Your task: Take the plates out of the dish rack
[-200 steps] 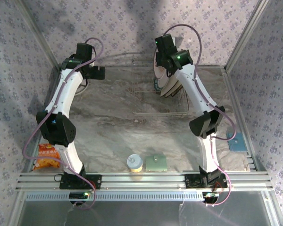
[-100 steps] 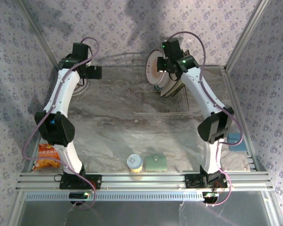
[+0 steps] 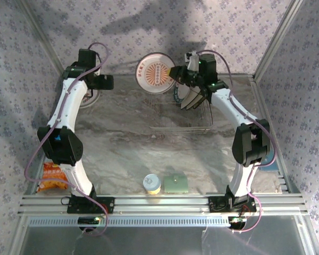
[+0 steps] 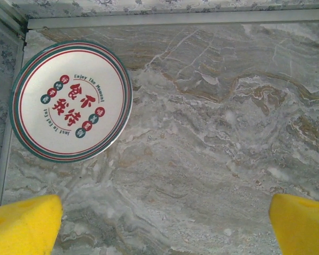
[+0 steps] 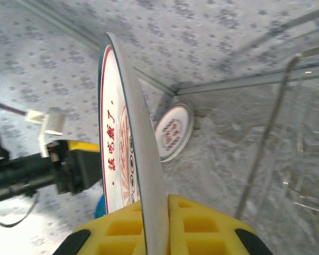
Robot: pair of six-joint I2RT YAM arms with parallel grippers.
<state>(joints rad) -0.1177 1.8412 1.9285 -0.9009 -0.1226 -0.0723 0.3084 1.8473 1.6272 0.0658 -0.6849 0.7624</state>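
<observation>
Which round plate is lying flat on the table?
The corner plate with red characters; the other round plate is held aloft in the right gripper.

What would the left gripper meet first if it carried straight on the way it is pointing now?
Most likely the bare marble table. The open left gripper points down at it; the round plate lying there sits to one side of that line. Depth is unclear.

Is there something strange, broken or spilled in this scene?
Nothing looks broken or spilled. One round plate hangs in the air, pinched at its rim by the right end effector. The plates left in the dish rack seem to lean to one side, not upright.
</observation>
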